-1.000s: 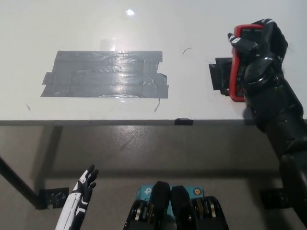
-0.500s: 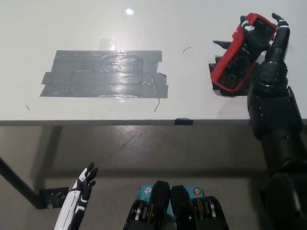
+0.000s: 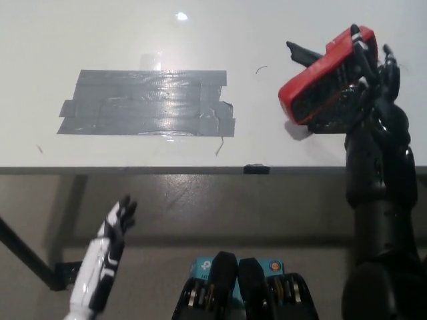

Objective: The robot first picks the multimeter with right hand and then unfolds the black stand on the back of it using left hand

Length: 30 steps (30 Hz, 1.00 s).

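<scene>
Pick-up complete: the black right hand (image 3: 363,83) grips the red multimeter (image 3: 322,83), held tilted above the far right of the tabletop (image 3: 267,40). The white left hand (image 3: 110,243), near left below the tabletop edge, is empty with fingers spread; unfolding the stand remains.

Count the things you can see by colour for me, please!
Red: 1, the multimeter held up in the black right hand
Grey: 1, the tape patch on the table
White: 2, the table and the left hand below its edge
Black: several, including the right hand and the tape patches
Total: more than 5
</scene>
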Available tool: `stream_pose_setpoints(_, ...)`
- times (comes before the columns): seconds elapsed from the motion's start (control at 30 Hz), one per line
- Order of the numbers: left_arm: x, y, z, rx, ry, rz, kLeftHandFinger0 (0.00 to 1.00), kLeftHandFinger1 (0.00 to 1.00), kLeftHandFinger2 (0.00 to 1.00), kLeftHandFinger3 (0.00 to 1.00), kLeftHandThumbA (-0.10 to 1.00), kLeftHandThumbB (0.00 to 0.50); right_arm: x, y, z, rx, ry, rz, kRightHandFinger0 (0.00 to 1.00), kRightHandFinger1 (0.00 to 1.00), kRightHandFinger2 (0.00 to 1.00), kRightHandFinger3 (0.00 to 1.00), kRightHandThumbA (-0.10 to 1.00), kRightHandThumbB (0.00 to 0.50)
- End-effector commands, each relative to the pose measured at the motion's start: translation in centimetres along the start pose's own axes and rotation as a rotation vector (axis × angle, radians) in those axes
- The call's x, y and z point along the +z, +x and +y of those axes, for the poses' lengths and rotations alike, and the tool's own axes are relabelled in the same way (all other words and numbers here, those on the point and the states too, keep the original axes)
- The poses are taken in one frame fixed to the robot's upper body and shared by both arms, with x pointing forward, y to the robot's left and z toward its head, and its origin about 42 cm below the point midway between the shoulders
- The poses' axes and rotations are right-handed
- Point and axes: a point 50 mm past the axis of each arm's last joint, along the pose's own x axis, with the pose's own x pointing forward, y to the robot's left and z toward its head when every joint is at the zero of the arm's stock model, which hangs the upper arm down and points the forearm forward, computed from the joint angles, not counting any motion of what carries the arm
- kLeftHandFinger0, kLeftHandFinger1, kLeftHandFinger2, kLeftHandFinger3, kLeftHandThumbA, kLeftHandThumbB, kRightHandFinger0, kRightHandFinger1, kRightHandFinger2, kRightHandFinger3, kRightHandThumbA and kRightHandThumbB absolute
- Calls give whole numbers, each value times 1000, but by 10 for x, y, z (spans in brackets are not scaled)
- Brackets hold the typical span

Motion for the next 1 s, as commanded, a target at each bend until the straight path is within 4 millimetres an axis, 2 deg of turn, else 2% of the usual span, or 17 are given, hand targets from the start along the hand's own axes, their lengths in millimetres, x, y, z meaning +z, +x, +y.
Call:
stream_pose_setpoints(0.0,133,60,20,48,-65,-480,1000,1000,1000,1000,1000,241,80,-56,59,514,554,-1,0,191,796,883,-100,98)
stream_pose_setpoints(0.03,140,68,23,52,-60,-499,1000,1000,1000,1000,1000,259,76,-61,60,520,557,4,0,175,773,944,-100,85)
stream_pose_setpoints(0.1,153,84,29,68,-61,-529,1000,1000,1000,1000,1000,288,64,-72,59,560,575,18,0,149,759,893,-100,81)
stream_pose_setpoints(0.17,163,96,35,57,-69,-569,1000,1000,1000,1000,1000,284,57,-77,59,596,594,34,0,149,748,895,-100,83)
stream_pose_setpoints(0.2,171,105,39,67,-49,-598,1000,1000,1000,1000,1000,285,54,-81,59,604,601,43,0,143,743,941,-100,106)
stream_pose_setpoints(0.27,180,117,43,82,-23,-604,1000,1000,1000,1000,1000,293,50,-87,60,628,603,43,0,141,727,895,-100,114)
stream_pose_setpoints(0.3,185,125,46,81,0,-597,1000,1000,1000,1000,1000,280,48,-92,60,643,581,34,0,149,745,987,-100,115)
stream_pose_setpoints(0.37,189,136,48,58,37,-613,1000,1000,1000,1000,1000,223,45,-100,59,676,541,16,0,182,798,1000,-100,89)
stream_pose_setpoints(0.43,189,142,48,47,50,-618,1000,1000,1000,1000,1000,206,43,-104,58,695,536,13,0,210,833,1000,-100,79)
stream_pose_setpoints(0.47,189,148,47,45,56,-612,1000,1000,1000,1000,1000,197,42,-107,55,711,507,-1,0,233,817,1000,-100,106)
stream_pose_setpoints(0.53,189,156,44,42,79,-599,1000,1000,1000,1000,1000,206,40,-110,52,730,487,-8,0,259,820,992,-100,116)
stream_pose_setpoints(0.6,186,172,42,35,109,-576,1000,1000,1000,1000,1000,219,41,-114,51,750,491,-8,0,304,841,900,-100,117)
stream_pose_setpoints(0.63,184,176,41,34,112,-569,1000,1000,1000,1000,1000,200,41,-115,51,753,493,-7,0,310,838,858,-100,116)
stream_pose_setpoints(0.67,178,185,38,26,118,-549,1000,1000,1000,1000,1000,185,42,-119,50,760,500,-4,0,322,833,860,-100,109)
stream_pose_setpoints(0.73,170,199,32,1,126,-509,1000,1000,1000,1000,1000,197,42,-125,48,779,532,7,0,348,851,1000,-100,86)
stream_pose_setpoints(0.8,167,210,27,-9,144,-477,1000,1000,1000,1000,1000,236,41,-130,47,804,562,24,0,372,853,1000,-100,79)
stream_pose_setpoints(0.97,166,229,11,-52,160,-454,1000,1000,1000,1000,1000,225,35,-142,43,918,633,62,0,455,872,1000,-100,57)
